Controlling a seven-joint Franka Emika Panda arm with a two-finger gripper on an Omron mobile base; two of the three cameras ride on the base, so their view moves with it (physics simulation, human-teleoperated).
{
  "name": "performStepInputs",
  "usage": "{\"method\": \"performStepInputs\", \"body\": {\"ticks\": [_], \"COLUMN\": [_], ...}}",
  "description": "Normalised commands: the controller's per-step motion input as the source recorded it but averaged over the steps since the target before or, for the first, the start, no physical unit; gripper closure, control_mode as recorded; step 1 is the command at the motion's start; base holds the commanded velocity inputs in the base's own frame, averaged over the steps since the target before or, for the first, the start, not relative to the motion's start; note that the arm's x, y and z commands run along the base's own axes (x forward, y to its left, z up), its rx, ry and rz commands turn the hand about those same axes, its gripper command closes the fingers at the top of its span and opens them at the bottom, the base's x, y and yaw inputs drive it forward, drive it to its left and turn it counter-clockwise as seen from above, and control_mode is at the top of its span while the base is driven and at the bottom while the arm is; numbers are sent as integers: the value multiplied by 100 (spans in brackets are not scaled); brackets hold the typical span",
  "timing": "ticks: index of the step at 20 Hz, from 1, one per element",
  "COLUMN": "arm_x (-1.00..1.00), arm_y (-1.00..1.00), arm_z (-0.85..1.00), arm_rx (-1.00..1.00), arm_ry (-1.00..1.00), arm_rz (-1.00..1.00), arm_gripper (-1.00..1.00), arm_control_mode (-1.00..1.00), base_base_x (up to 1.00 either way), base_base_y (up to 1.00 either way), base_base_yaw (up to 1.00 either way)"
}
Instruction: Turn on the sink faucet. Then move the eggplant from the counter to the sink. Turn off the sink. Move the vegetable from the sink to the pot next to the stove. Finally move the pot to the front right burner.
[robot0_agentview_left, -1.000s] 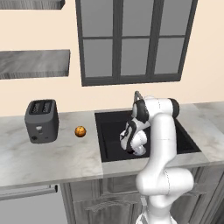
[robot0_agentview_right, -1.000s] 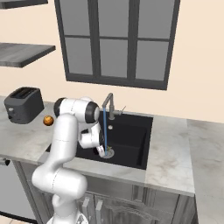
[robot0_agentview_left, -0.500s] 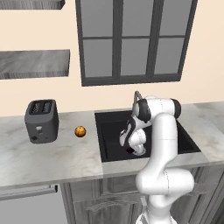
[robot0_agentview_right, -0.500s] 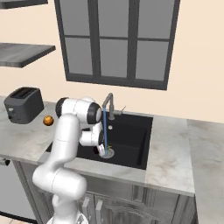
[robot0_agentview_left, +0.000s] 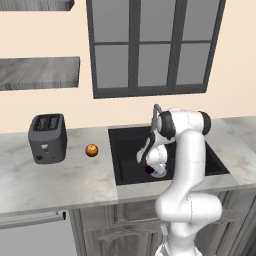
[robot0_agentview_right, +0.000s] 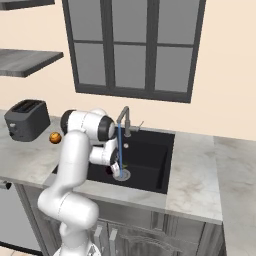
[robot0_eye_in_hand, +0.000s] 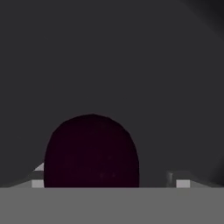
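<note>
Glossy dark-purple eggplant (robot0_eye_in_hand: 92, 151) sits between gripper (robot0_eye_in_hand: 107, 183) fingertips.

you've got a dark grey toaster (robot0_agentview_left: 47, 137) sitting at the left, with a little round orange fruit (robot0_agentview_left: 91, 150) just beside it on its right, not touching. behind it all there's a big dark-framed window (robot0_agentview_left: 152, 47), plus grey wall shelves (robot0_agentview_left: 39, 72) up on the left.

Cream wall with a dark-framed window (robot0_agentview_left: 152, 47), grey wall shelves (robot0_agentview_left: 39, 72), and grey-brown panelled cabinets (robot0_agentview_right: 150, 235) below
</note>
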Motion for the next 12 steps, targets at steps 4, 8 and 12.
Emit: {"method": "performStepInputs", "body": {"ticks": [4, 8, 12], "arm_x": [-4, 4, 17], "arm_y": [24, 23, 23], "arm_z": [7, -8, -25], "arm_rx": [0, -1, 0], "arm_ry": [1, 5, 7], "arm_rz": [0, 0, 0], "arm_gripper": [-100, -100, -100], "arm_control_mode": [-100, -100, -100], "base_base_x": [0, 0, 0], "base_base_y": [0, 0, 0], "base_base_yaw": [0, 0, 0]}}
